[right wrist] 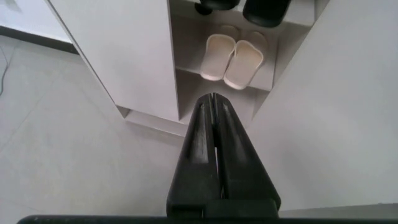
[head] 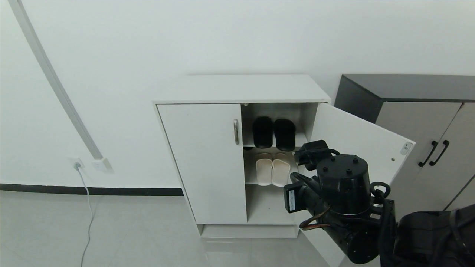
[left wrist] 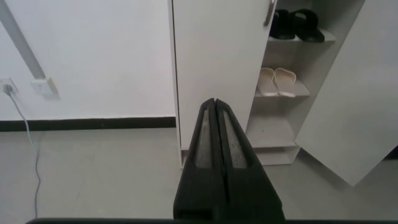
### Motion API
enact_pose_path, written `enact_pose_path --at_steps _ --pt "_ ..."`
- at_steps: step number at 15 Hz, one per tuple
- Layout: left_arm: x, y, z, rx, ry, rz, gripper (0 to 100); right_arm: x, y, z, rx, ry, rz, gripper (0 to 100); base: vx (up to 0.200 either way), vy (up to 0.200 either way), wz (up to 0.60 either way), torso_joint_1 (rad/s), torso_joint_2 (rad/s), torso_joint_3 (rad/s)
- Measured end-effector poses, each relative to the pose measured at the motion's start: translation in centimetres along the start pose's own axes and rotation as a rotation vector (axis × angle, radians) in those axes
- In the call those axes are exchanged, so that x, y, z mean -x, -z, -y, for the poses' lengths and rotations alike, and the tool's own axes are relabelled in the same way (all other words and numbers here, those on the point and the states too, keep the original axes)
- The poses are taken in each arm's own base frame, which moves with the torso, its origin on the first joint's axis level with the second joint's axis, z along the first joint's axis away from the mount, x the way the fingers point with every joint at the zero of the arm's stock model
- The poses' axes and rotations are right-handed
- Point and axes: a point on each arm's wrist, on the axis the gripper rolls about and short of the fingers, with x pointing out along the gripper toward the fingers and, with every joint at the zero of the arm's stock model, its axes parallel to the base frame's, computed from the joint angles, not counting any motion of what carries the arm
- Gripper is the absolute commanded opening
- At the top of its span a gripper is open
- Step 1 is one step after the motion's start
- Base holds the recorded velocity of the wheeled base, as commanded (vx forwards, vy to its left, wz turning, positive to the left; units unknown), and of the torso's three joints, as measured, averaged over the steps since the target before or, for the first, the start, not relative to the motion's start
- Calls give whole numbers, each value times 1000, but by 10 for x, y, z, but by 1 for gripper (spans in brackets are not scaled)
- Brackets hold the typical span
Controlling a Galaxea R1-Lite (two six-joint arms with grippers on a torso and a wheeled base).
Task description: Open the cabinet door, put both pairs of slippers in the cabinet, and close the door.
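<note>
A white cabinet stands against the wall with its right door swung open and its left door closed. Black slippers lie on the upper shelf, and cream slippers on the middle shelf; both pairs also show as black slippers and cream slippers in the left wrist view. My right arm is in front of the open door's inner face, its gripper shut and empty, near the cream slippers. My left gripper is shut and empty, farther back facing the closed door.
A grey cabinet with black handles stands to the right, close behind the open door. A wall socket with a cable running down sits at the left. The tiled floor before the cabinet is bare.
</note>
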Motion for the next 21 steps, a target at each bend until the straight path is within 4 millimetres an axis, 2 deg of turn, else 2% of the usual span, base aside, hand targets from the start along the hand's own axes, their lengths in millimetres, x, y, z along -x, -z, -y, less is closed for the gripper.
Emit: enact_pose_path --at_steps 14,20,21 --pt "0 0 0 -2 0 0 0 2 4 2 28 -26 27 0 0 0 0 207 -499 -296" --pt "0 0 0 -2 -1 0 0 2 5 2 37 -26 23 0 0 0 -600 17 -42 -23" --pt "0 0 0 -1 0 0 0 2 5 2 35 -27 25 0 0 0 0 0 0 0"
